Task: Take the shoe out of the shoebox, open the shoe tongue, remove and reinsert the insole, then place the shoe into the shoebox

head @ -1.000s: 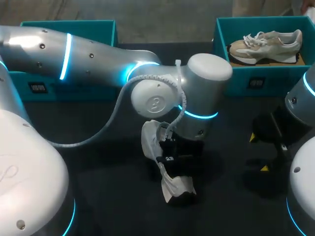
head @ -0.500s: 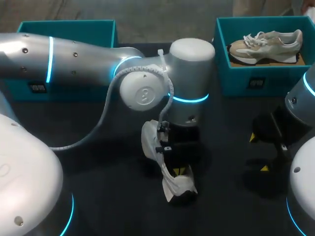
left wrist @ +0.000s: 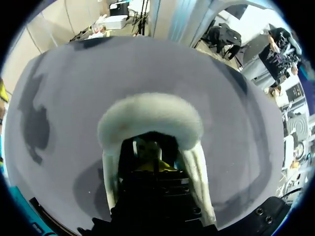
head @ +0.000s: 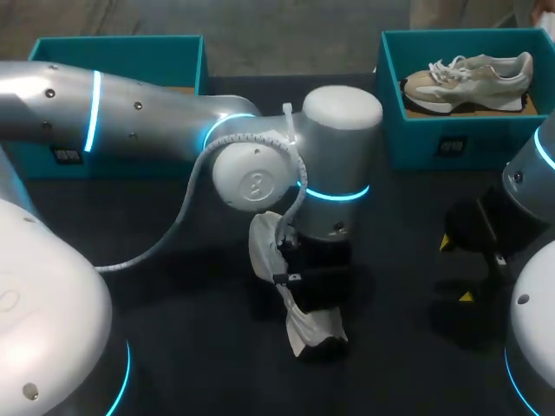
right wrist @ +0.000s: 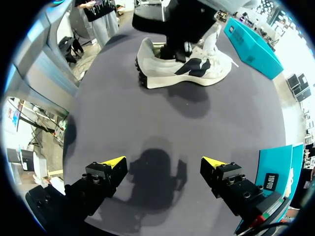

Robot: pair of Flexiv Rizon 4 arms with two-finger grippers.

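Dark table (head: 173, 334), left end effector (left wrist: 153, 166) shifted — inside shoe (head: 263, 243)

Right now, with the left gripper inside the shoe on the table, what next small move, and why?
Probably bring the open right gripper over to steady the shoe: the left gripper is sunk in its opening, nothing else holds it, and the right hangs apart.

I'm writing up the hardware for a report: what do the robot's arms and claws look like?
The left arm and right arm are glossy silver-white tubes with rounded joints and glowing cyan rings. A pale ribbed cable loops along the left arm's wrist. The right claw is black, its two blocky fingers ending in bright yellow wedge tips.
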